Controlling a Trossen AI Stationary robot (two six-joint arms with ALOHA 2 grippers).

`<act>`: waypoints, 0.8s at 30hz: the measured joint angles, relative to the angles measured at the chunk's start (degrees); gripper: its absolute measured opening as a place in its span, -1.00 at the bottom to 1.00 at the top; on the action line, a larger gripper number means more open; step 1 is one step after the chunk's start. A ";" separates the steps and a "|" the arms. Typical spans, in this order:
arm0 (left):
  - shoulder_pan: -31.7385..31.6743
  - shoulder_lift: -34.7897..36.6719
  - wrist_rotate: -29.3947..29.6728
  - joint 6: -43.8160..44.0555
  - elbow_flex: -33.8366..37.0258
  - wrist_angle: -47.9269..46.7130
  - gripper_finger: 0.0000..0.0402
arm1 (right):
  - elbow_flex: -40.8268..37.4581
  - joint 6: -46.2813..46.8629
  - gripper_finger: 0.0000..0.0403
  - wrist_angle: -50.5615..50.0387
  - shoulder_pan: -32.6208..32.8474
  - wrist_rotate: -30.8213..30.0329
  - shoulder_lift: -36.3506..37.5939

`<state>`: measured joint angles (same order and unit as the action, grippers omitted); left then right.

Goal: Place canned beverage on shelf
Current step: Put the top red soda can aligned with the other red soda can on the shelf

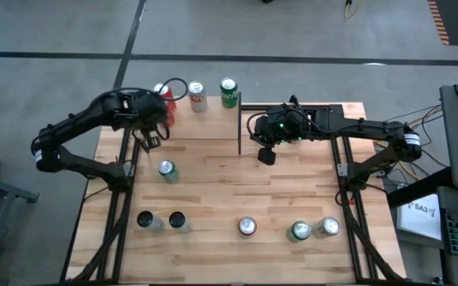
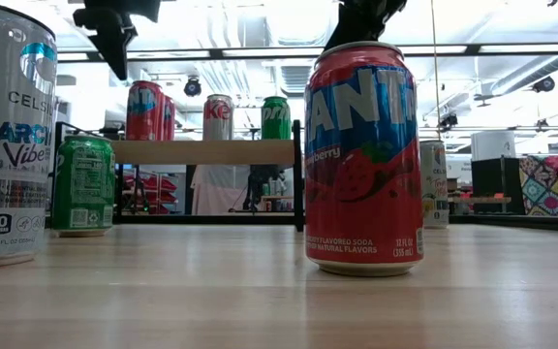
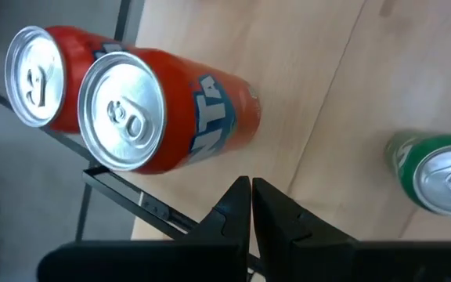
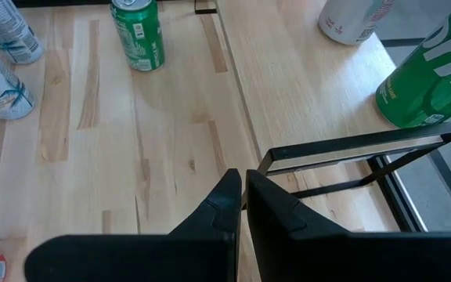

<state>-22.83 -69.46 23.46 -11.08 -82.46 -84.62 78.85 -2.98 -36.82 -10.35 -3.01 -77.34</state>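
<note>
The shelf (image 1: 185, 127), a light wood board with black posts, stands at the table's far side. On it stand two red cans (image 3: 171, 117), a white and red can (image 1: 197, 96) and a green can (image 1: 229, 92). My left gripper (image 3: 250, 205) hangs shut above the shelf's left end, just on the near side of the red cans, touching nothing. Off the shelf's right end, my right gripper (image 4: 241, 188) hovers shut over the table and holds nothing. Several more cans stand on the tabletop, among them a green one (image 1: 167, 171) in front of the shelf.
Along the table's near edge stand two dark-topped cans (image 1: 161, 221), a red can (image 1: 247, 227), a green can (image 1: 299, 231) and a silver can (image 1: 328, 227). The middle of the tabletop (image 1: 293, 191) is bare wood. The shelf's black post (image 1: 239, 127) rises between the arms.
</note>
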 joint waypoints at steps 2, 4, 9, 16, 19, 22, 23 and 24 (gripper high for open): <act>-0.20 -0.38 0.00 -1.43 0.00 0.12 -1.00 | 0.00 -0.03 -0.94 0.00 0.00 0.00 0.00; -0.41 -0.57 0.01 -2.02 0.00 0.29 -1.00 | 0.00 -0.03 -0.94 -0.02 0.00 0.00 0.00; -1.68 -0.56 1.33 -2.08 0.00 2.30 -1.00 | 0.00 -0.03 -0.94 -0.04 0.00 0.00 0.00; -3.67 -0.60 2.11 -1.97 0.00 3.36 -1.00 | 0.00 0.23 -0.94 -0.07 0.02 0.00 0.00; -4.36 -0.63 2.12 -1.97 0.00 4.32 -1.00 | 0.00 0.32 -0.94 -0.11 0.02 0.00 0.00; -4.87 -0.64 2.12 -2.05 0.04 4.77 -1.00 | 0.00 0.37 -0.94 -0.13 0.02 0.00 0.00; -4.98 -0.68 2.12 -2.18 0.06 4.92 -1.00 | 0.00 0.37 -0.94 -0.13 0.02 0.00 0.00; -5.12 -0.74 2.12 -2.37 0.07 5.03 -1.00 | 0.00 0.37 -0.94 -0.13 0.02 0.00 0.00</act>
<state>-27.94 -70.20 25.58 -13.45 -82.39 -79.59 78.85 -2.61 -36.95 -10.33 -3.01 -77.34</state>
